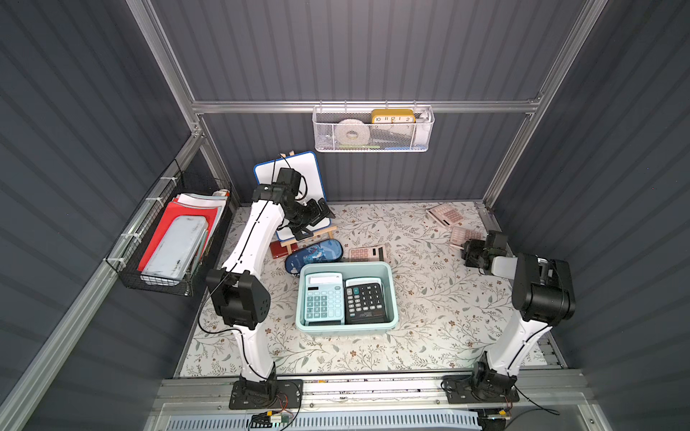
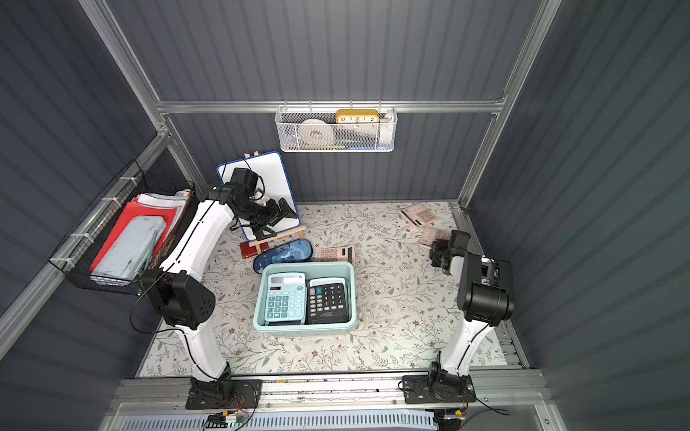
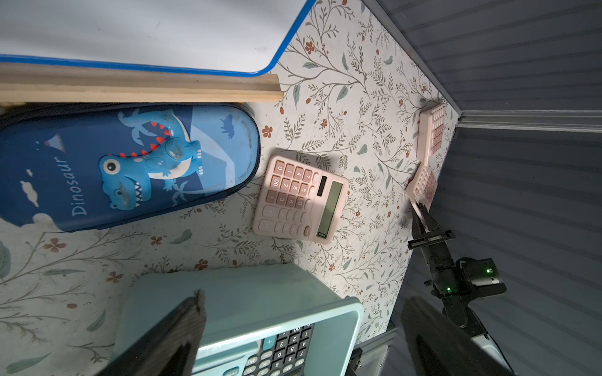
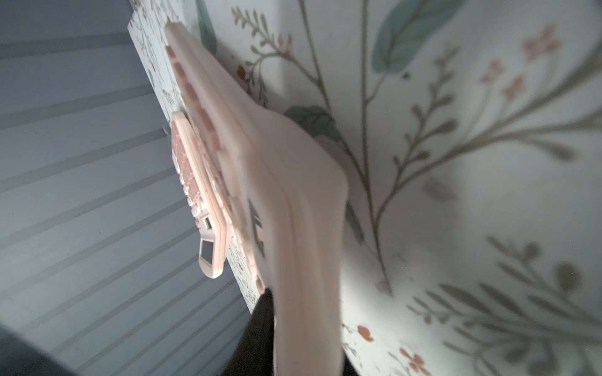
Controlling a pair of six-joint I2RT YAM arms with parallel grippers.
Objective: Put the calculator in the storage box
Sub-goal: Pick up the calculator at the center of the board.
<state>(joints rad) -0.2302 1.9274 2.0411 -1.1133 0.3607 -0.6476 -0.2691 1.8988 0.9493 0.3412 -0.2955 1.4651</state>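
while right jaws pinch a flat pink calculator, left jaws wide, rounded mint storage box

Your left hand is hanging wide open, arm arched; right hand is pinching the pink calculator low.

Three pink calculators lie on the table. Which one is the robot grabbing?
The pink calculator by the right wall, just in front of the corner calculator: the right gripper pinches its edge. The third calculator, behind the storage box, lies untouched.
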